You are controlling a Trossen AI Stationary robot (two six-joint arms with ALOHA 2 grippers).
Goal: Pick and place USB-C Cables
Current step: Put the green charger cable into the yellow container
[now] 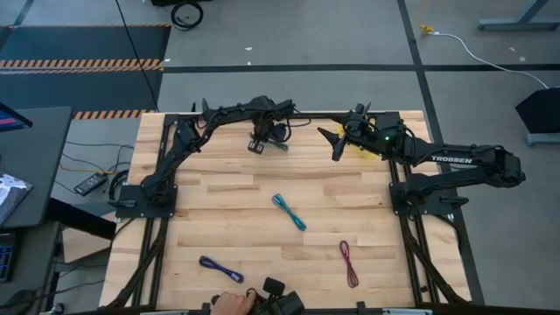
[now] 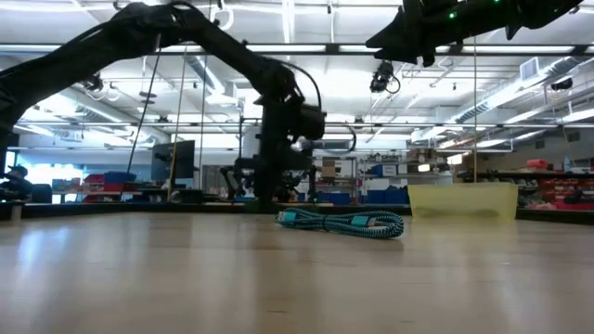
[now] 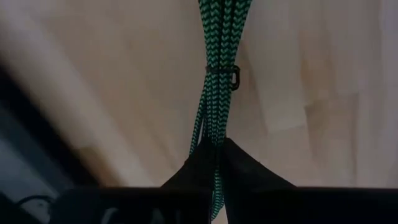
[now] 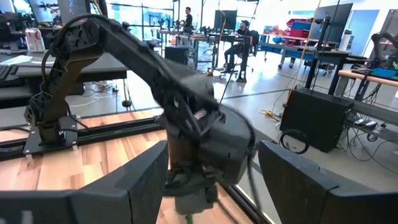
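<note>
High view: wooden table. Left gripper, upper centre, pinches the green cable. Right gripper, upper right, fingers spread. Teal cable at centre, maroon cable lower right, blue cable lower left.
Low view: teal cable at centre.
Left wrist view: fingers pressed onto the green cable.

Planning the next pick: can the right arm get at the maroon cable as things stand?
Probably yes. The maroon cable lies alone on bare wood on the right arm's side, nothing over it. The right end effector is open and empty, though it hangs at the table's far edge.
</note>
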